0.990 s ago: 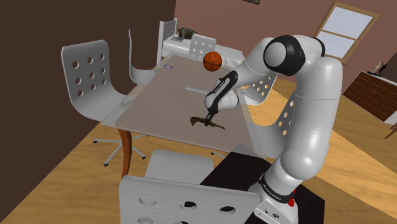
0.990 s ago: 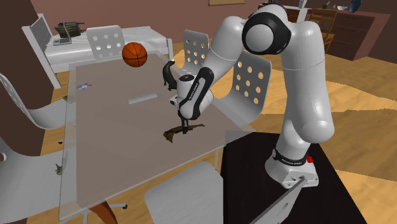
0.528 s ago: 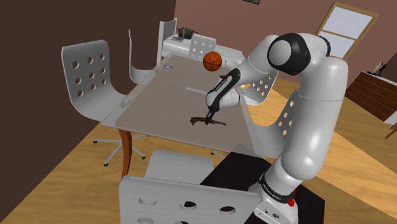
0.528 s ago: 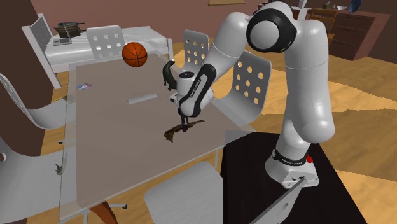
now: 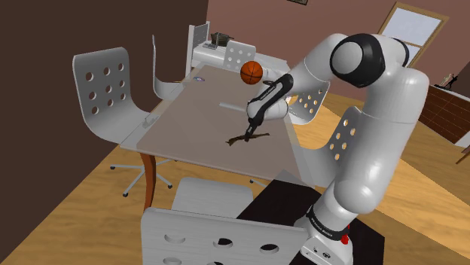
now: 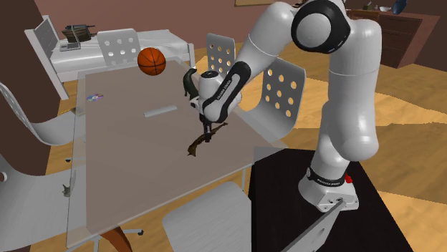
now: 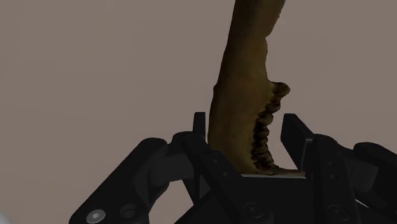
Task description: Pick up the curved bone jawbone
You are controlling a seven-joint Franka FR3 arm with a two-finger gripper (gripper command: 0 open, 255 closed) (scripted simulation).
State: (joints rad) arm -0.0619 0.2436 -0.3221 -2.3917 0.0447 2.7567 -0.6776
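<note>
Where the hand stands: the hand (image 7: 247, 137) is clamped on the jawbone (image 7: 245, 83), with one black finger on each side of its toothed part.
Hand, wider views: in the shoulder view the hand (image 5: 249, 133) points down at the desk (image 5: 188, 113); the second exterior view shows the hand (image 6: 208, 134) at the same downward slant.
Change at the hand: it sits higher above the desk than a second ago, the arm's elbow has swung upward, and the grip is unaltered.
Jawbone: the brown curved jawbone (image 5: 237, 139) lay flat on the desk a second ago and now slants, its held middle raised and one free end lowest.
Jawbone, low tip: in the second exterior view the jawbone (image 6: 195, 147) reaches down close to the desk (image 6: 129, 165); whether its tip touches the surface cannot be told.
Grey bar: a flat bar (image 5: 230, 104) lies on the desk beyond the jawbone, apart from it and unmoved.
Basketball: an orange ball (image 5: 251, 71) is at the desk's far end, well apart and unmoved.
Meaning for the task: the grasp appears to have taken and the lift to have begun.
Caution: the hold is near the middle, but the bone may swing or slip as it rises.
Remaining: by this judgement, only raising the jawbone until its free ends hang plainly clear of the desk.
</note>
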